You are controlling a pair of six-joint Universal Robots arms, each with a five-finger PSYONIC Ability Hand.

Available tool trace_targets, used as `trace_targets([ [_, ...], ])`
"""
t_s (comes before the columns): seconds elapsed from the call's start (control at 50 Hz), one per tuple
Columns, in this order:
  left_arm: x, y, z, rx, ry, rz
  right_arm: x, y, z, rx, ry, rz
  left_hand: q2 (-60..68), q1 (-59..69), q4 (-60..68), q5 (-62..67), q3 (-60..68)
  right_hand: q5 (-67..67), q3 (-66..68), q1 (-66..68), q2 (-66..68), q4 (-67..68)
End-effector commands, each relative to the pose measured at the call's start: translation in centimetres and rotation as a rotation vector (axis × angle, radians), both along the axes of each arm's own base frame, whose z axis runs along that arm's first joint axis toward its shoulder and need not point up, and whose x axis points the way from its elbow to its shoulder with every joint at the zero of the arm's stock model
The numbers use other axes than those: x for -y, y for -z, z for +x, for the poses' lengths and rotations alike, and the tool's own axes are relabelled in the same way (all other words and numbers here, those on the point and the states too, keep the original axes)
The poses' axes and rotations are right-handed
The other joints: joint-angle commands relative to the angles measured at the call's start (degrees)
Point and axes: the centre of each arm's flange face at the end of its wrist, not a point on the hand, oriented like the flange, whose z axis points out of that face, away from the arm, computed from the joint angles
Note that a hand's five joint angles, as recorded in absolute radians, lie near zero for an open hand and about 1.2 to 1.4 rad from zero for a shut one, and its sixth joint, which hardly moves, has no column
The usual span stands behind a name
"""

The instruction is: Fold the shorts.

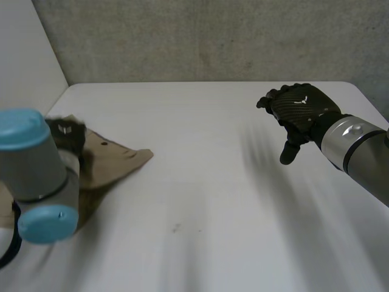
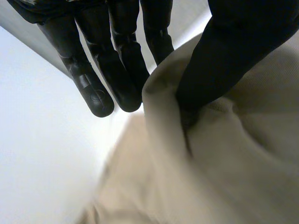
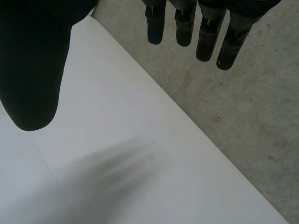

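left hand [image 2: 119, 51]: shorts [image 2: 224, 163] fold clamped between thumb and fingers
shorts: we see them at 9 o'clock
right hand [image 1: 301, 109]: 2 o'clock, fingers apart

White table [image 1: 206, 140], grey speckled surface [image 1: 213, 36] beyond its far edge, pale panel [image 1: 24, 55] at left.

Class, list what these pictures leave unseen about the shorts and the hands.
1. Head view: the left arm covers much of the shorts and most of the left hand.
2. Left wrist view: the shorts run off the edges, so their layout is unclear.
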Motion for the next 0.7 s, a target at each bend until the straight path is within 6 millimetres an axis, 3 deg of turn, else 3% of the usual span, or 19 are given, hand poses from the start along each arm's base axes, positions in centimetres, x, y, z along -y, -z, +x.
trace_targets([
  [0.02, 0.4, -8.7, -4.7, -0.188, 0.063, -0.279, 0.3, -0.4, -0.1, 0.007, 0.009, -0.013, 11.82, 15.48, 11.80, 15.26, 12.06, -3.70, -2.03, 0.37, -2.55, -3.15],
  [0.04, -0.6, -10.8, -6.4, -0.240, 0.095, -0.333, 0.4, -0.6, -0.3, 0.010, 0.015, -0.018, 11.82, 15.48, 11.80, 15.26, 12.06, -3.70, -2.03, 0.37, -2.55, -3.15],
  [0.16, -3.9, -15.9, -10.9, -0.354, 0.219, -0.457, 0.5, -1.2, -0.4, 0.023, 0.023, -0.033, 11.82, 15.48, 11.80, 15.26, 12.06, -3.70, -2.03, 0.37, -2.55, -3.15],
  [0.26, -6.8, -16.6, -14.2, -0.394, 0.342, -0.466, 0.6, -2.0, -0.6, 0.045, 0.031, -0.051, 11.82, 15.48, 11.80, 15.26, 12.06, -3.70, -2.03, 0.37, -2.55, -3.15],
  [0.3, -7.2, -16.6, -14.6, -0.395, 0.360, -0.464, 0.7, -2.2, -0.6, 0.055, 0.035, -0.052, 11.82, 15.48, 11.80, 15.26, 12.06, -3.70, -2.03, 0.37, -2.55, -3.15],
  [0.32, -8.6, -16.3, -15.4, -0.392, 0.413, -0.446, 1.0, -2.3, -0.9, 0.064, 0.048, -0.049, 11.82, 15.48, 11.80, 15.26, 12.06, -3.70, -2.03, 0.37, -2.55, -3.15],
  [0.42, -9.3, -14.2, -15.4, -0.350, 0.435, -0.383, 1.6, -2.9, -1.9, 0.098, 0.087, -0.050, 11.82, 15.48, 11.80, 15.26, 12.06, -3.70, -2.03, 0.37, -2.55, -3.15],
  [0.54, -10.8, -11.6, -12.5, -0.239, 0.429, -0.222, 1.5, -3.6, -1.9, 0.126, 0.089, -0.033, 11.82, 15.48, 11.80, 15.26, 12.06, -3.70, -2.03, 0.37, -2.55, -3.15],
  [0.66, -10.5, -10.4, -10.9, -0.204, 0.404, -0.174, 0.5, -1.8, -1.7, 0.134, 0.079, 0.134, 11.82, 15.48, 11.80, 15.26, 12.06, -3.70, -2.03, 0.37, -2.55, -3.15],
  [0.7, -10.2, -10.2, -10.6, -0.198, 0.391, -0.170, 0.1, -0.3, -1.2, 0.200, 0.074, 0.279, 11.82, 15.48, 11.80, 15.26, 12.06, -3.70, -2.03, 0.37, -2.55, -3.15],
])
